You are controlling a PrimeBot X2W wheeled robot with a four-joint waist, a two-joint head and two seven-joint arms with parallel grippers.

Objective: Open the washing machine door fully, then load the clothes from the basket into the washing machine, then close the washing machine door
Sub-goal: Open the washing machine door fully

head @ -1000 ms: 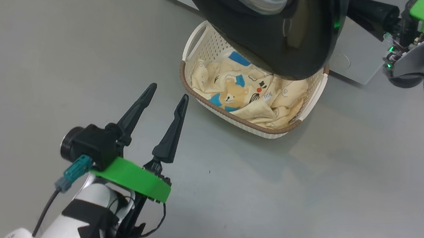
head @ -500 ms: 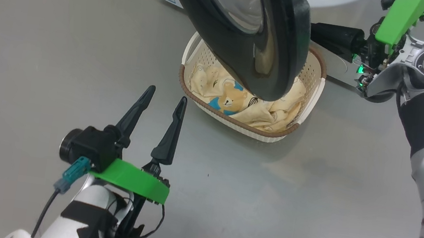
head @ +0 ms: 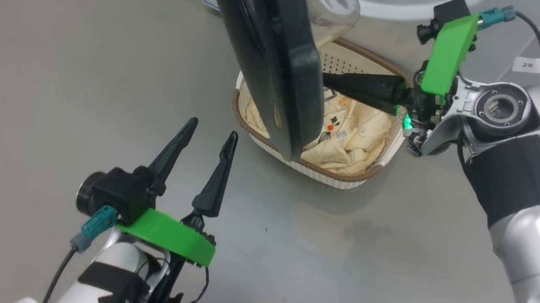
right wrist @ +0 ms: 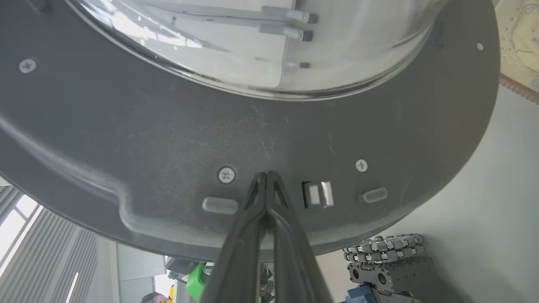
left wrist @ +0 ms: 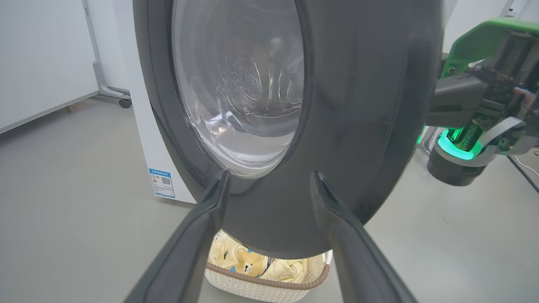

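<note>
Grey floor (head: 390,274) carries the basket (head: 346,175) just before the washing machine (left wrist: 158,162), its clothes (head: 357,132) heaped inside, so loading should be a short lift. Above it the washing machine door (head: 271,67) stands partly swung out; the right claw (right wrist: 266,176), fingers pressed together, bears on its inner face, likely as a blunt pusher. Left claw (head: 213,129) hangs spread nearby, empty, seemingly ready for the clothes

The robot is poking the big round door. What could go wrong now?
The shut right pincer only presses its tips on the inner side of the washing machine door, gripping nothing, so it might slip off. The door hangs over the basket and hides part of the clothes; reaching in before it is wider open, the open left pincer could bump it.
</note>
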